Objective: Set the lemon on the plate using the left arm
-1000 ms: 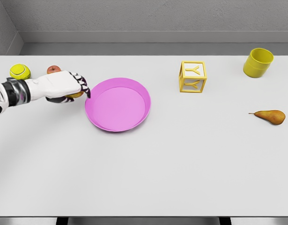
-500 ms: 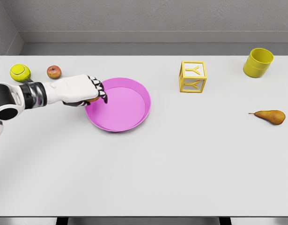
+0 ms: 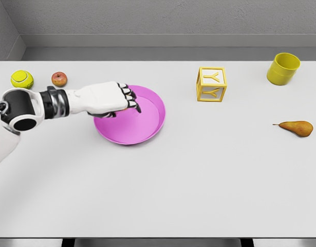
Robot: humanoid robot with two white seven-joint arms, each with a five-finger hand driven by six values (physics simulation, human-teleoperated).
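Head view: white left hand (image 3: 107, 99) sits over the left half of the round pink plastic plate (image 3: 142, 126), fingers (image 3: 131, 101) curled down around something. The small yellow lemon is almost fully hidden under the palm; only a sliver of orange-yellow shows by the knuckles, so the grasp is a judgement, not a clear sighting. Transport looks about done; lowering and release onto the plate are left. Right arm not in view. Plain white tabletop (image 3: 199, 185), grey wall behind, dark gap at the front edge. Also on it: yellow-green tennis ball (image 3: 22, 78) and small red apple (image 3: 59, 78) far left, yellow open-frame letter cube (image 3: 211, 84), yellow cup (image 3: 283, 68), brown pear (image 3: 296, 127) right.
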